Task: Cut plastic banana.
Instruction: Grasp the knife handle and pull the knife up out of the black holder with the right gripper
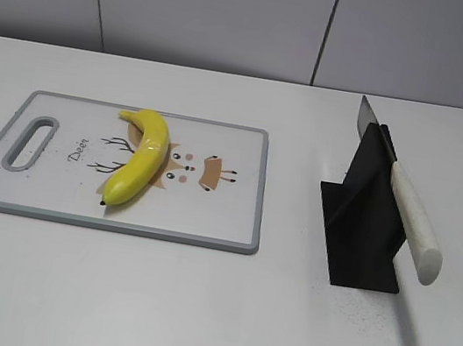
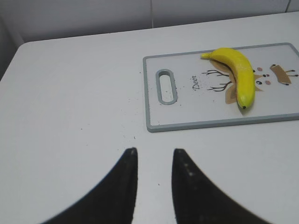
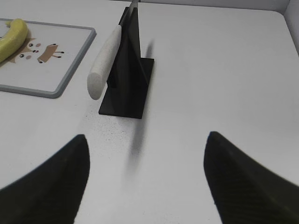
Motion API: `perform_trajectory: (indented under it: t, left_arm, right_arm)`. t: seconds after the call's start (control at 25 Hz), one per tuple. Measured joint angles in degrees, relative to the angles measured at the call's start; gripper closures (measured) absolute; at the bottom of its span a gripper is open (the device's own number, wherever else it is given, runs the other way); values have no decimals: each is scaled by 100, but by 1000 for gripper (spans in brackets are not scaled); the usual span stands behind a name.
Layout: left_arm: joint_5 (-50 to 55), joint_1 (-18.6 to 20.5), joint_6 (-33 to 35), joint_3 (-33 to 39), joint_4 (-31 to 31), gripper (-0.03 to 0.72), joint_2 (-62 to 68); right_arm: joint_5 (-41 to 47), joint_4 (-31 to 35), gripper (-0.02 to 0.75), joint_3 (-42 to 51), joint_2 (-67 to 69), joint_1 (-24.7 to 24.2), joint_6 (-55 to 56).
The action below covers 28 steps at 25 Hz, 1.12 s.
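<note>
The plastic banana (image 1: 139, 158) is glossy yellow and lies on a white cutting board (image 1: 223, 225) with a grey rim and a deer drawing. It also shows in the left wrist view (image 2: 240, 74) and at the edge of the right wrist view (image 3: 11, 38). A knife with a white handle (image 1: 414, 223) rests slanted in a black stand (image 1: 365, 222); the right wrist view shows the handle (image 3: 103, 60) too. My left gripper (image 2: 154, 151) is open and empty over bare table, near the board's handle end. My right gripper (image 3: 147, 140) is wide open and empty, in front of the knife stand.
The cutting board (image 2: 154, 112) has a slot handle (image 2: 166, 86) at its left end. The table is white, with a grey wall behind it. Neither arm shows in the exterior view.
</note>
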Motion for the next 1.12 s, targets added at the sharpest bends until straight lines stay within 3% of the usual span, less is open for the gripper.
perform_trajectory:
  t: [1.12]
  left_arm:
    - [0,0,0,0,-23,444,0]
  right_arm:
    - [-2,0,148,0,0,0,0]
